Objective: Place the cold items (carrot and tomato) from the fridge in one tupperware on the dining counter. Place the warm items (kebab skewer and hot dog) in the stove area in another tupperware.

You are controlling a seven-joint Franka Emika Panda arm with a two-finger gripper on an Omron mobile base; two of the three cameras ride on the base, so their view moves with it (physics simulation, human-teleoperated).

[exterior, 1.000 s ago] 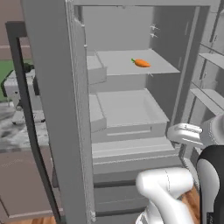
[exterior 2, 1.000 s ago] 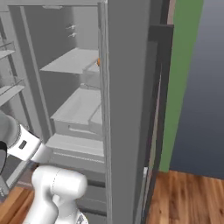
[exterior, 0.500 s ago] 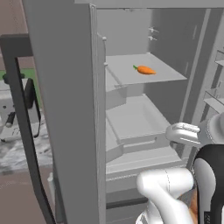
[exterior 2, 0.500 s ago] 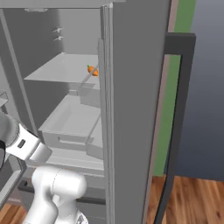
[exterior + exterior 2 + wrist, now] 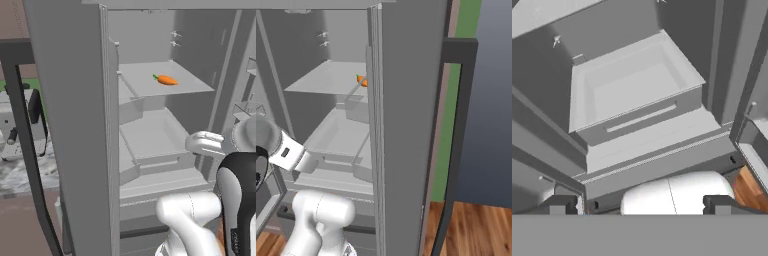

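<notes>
Open grey fridge (image 5: 75, 125) (doors wide), wooden floor (image 5: 476, 227), green wall (image 5: 451, 135).

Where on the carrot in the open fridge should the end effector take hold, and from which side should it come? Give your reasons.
Probably across the thick orange middle of the carrot. It lies flat on the upper shelf, its green top pointing left in the left base view, so closing across its width suits it. Come in through the open front, from above; the shelf blocks any approach from below.
</notes>
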